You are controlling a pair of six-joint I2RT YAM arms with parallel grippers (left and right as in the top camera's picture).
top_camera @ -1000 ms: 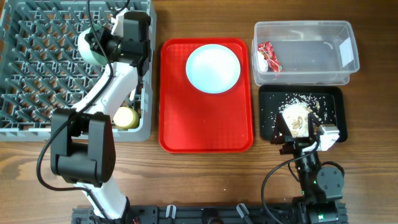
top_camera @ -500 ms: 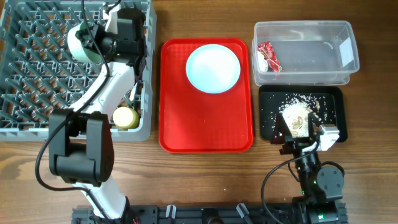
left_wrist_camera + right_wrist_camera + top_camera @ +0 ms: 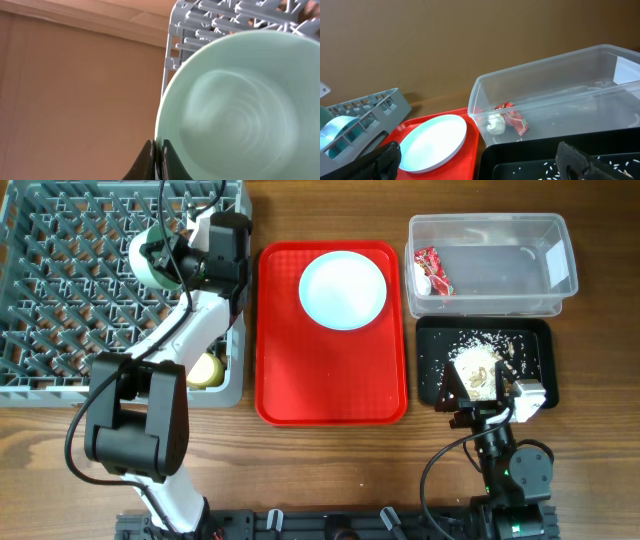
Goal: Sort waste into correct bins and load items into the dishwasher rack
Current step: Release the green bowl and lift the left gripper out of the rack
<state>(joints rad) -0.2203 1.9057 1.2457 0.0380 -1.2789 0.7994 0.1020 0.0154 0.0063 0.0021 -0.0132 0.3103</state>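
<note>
Over the right side of the grey dishwasher rack point(image 3: 60, 290), the left gripper point(image 3: 156, 152) pinches the rim of a pale green bowl point(image 3: 235, 110). A yellow cup point(image 3: 203, 369) already sits in the rack. The blue plate point(image 3: 342, 290) waits on the red tray point(image 3: 300, 390). The wrapper point(image 3: 434, 270) lies in the clear tub point(image 3: 560, 240) and the scraps point(image 3: 478, 360) in the black tray point(image 3: 535, 340), where the right gripper point(image 3: 480, 159) hangs spread and empty. Sorting looks done, loading roughly midway.

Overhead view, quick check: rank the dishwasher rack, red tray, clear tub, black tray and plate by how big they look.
1. dishwasher rack
2. red tray
3. clear tub
4. black tray, only slightly smaller than the tub
5. plate
</note>
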